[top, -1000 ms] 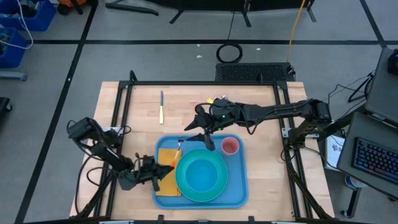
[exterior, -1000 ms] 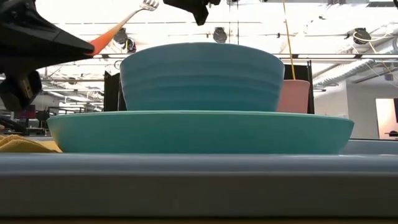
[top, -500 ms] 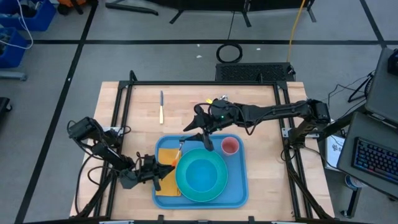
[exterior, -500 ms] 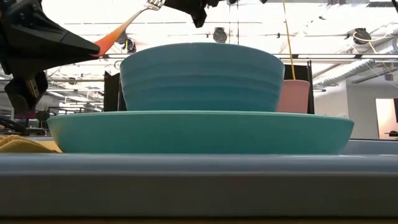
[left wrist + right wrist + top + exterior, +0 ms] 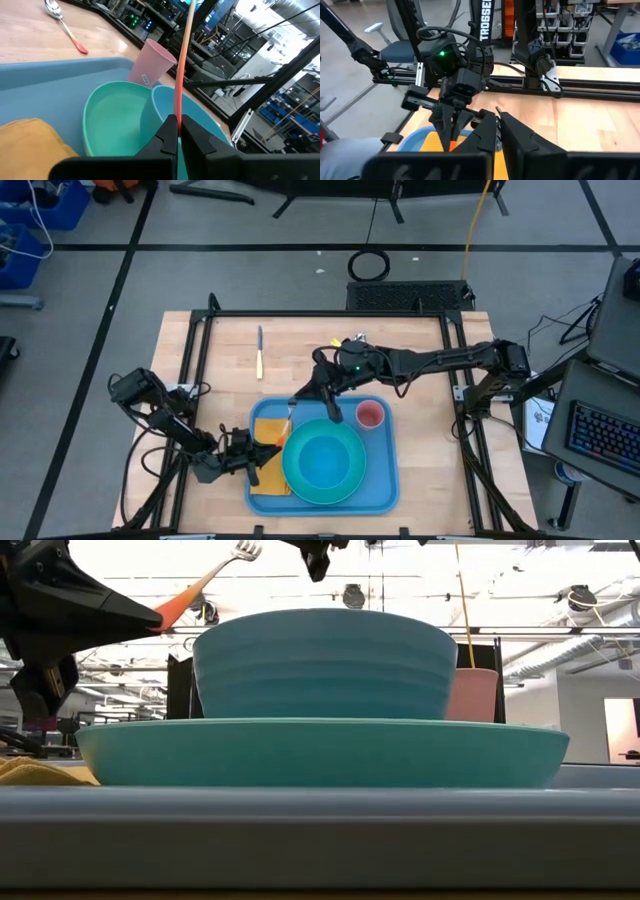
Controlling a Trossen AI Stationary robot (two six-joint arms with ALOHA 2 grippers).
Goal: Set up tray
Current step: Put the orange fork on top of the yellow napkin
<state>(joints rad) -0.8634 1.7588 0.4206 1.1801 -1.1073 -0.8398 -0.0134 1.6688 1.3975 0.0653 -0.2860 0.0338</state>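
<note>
High view first, from the tabletop's near edge: tray [image 5: 386,476] flat against the middle of that edge, long side parallel to it, carrying napkin [image 5: 264,481], plate [image 5: 300,485] with bowl [image 5: 325,462], and pink cup [image 5: 370,415] in its far right corner. Left gripper [image 5: 262,454] low over the tray's left end above the napkin, clamped on the orange handle of a fork [image 5: 284,425]. Fork's long axis slanting up and away, from near left toward far right, tines highest. Right gripper [image 5: 334,416] farther off, over the tray's far rim, fingers together, the fork's tine end between them. Judged: fork already above the tray, left gripper far nearer to its resting place, but fork being handed over to the right gripper, the left about to let go.
</note>
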